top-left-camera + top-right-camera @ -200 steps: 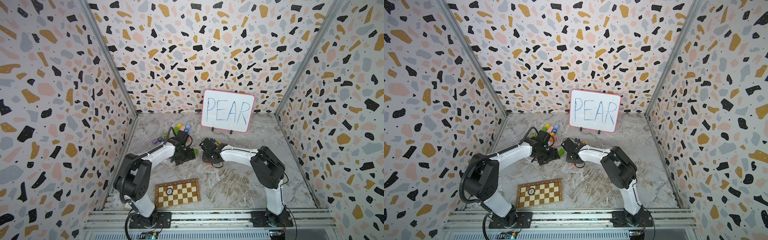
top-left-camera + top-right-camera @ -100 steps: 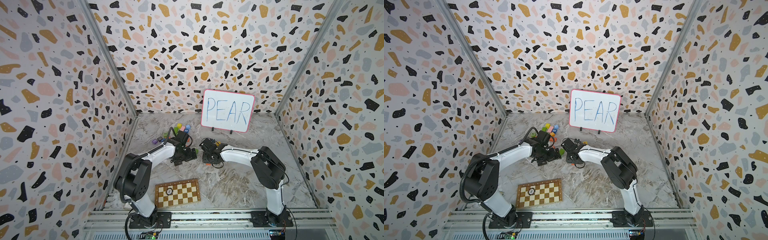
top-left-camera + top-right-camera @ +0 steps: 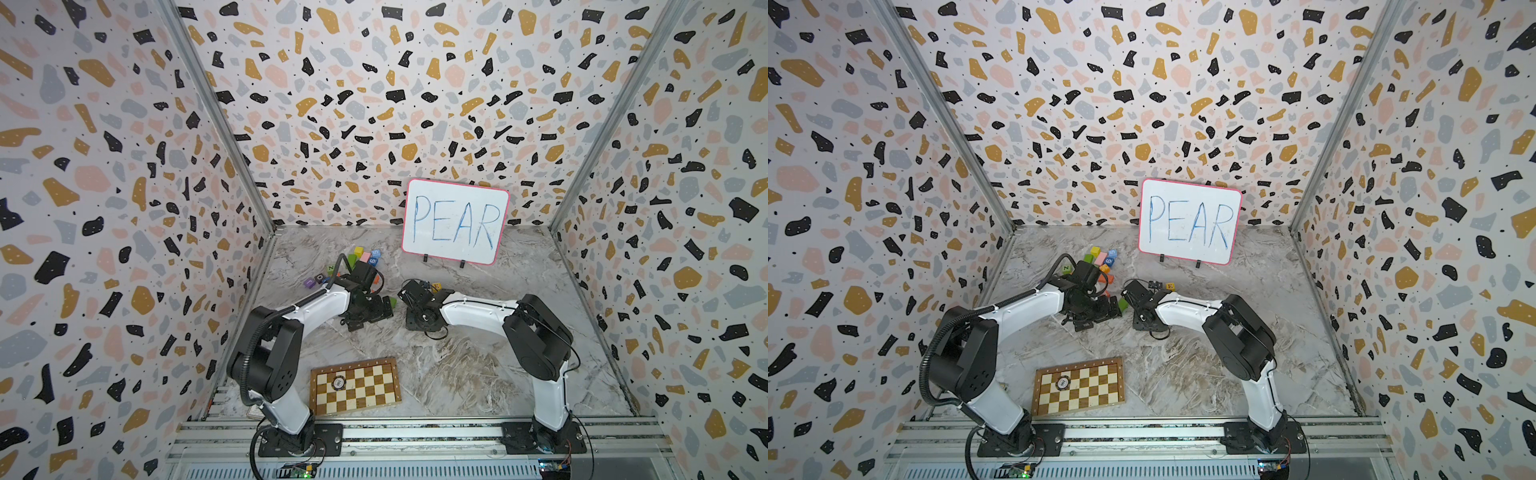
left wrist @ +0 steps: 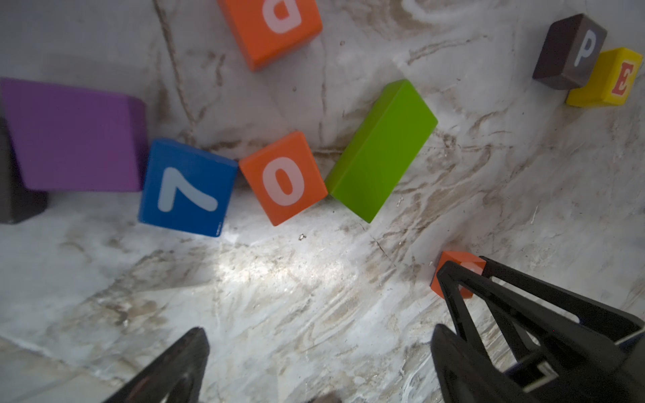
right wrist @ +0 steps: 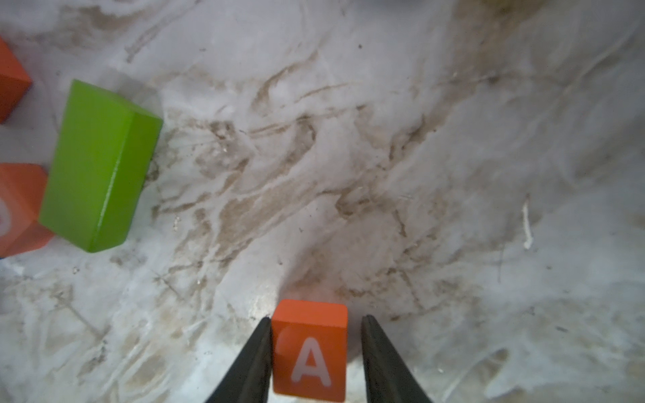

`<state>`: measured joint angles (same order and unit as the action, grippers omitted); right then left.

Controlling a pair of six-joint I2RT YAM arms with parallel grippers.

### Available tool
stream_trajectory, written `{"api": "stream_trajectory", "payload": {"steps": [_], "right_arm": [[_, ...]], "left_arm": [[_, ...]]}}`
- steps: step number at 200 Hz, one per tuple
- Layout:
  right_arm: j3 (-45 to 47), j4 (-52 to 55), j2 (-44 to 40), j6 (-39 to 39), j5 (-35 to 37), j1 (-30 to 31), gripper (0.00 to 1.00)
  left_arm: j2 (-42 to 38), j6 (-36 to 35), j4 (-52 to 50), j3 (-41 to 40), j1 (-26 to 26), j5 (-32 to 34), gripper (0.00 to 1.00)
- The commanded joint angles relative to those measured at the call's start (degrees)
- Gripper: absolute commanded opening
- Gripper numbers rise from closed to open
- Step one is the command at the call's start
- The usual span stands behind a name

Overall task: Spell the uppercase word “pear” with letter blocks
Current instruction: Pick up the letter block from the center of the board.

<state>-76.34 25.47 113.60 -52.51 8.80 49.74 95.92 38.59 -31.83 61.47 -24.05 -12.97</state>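
The orange-red A block (image 5: 310, 352) sits between the fingers of my right gripper (image 5: 316, 318). One finger touches it and the other stands a small gap off, so the jaws are narrowly open around it. The left wrist view shows the same block (image 4: 455, 267) low at the table. The blackish P block (image 4: 572, 52) and yellow E block (image 4: 607, 78) lie side by side, touching; the E (image 3: 436, 286) shows in both top views. An orange cube (image 4: 275, 28) has its letter cut off by the frame edge. My left gripper (image 4: 319, 329) is wide open over bare table.
A green bar (image 4: 380, 150), an orange 0 cube (image 4: 284, 178), a blue 7 cube (image 4: 185, 188) and a purple block (image 4: 73, 136) lie in a row. More coloured blocks (image 3: 365, 255) sit at the back left. The PEAR whiteboard (image 3: 455, 226) stands behind; a chessboard (image 3: 355, 388) lies in front.
My left gripper's jaws have spread wider. Both arms stay nearly where they were, with the right gripper still at the A block.
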Motion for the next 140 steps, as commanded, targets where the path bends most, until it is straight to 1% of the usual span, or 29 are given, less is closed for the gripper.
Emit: {"api": "stream_trajectory", "payload": {"steps": [1, 44, 84, 118, 140], "right_arm": [[1.10, 2.53, -2.07, 0.08, -0.02, 0.34, 0.40], [1.79, 1.49, -2.99, 0.77, 0.43, 0.36, 0.34], [2.91, 0.51, -3.98, 2.08, 0.30, 0.19, 0.30], [5.94, -1.24, -7.27, 2.84, 0.07, -1.09, 0.30], [8.89, -2.17, -10.28, 4.46, 0.74, -3.14, 0.30]], "left_arm": [[-0.38, -0.18, -0.35, -0.82, 0.37, -0.12, 0.99], [-0.91, 0.26, 0.15, -1.09, 0.36, -0.44, 0.99], [-2.35, -0.71, 0.70, -0.96, 0.33, -1.55, 0.99], [-3.02, -0.62, 1.60, -1.20, -0.04, -4.52, 1.00], [-3.02, -0.64, 1.50, -0.21, -0.77, -5.88, 0.99]]}}
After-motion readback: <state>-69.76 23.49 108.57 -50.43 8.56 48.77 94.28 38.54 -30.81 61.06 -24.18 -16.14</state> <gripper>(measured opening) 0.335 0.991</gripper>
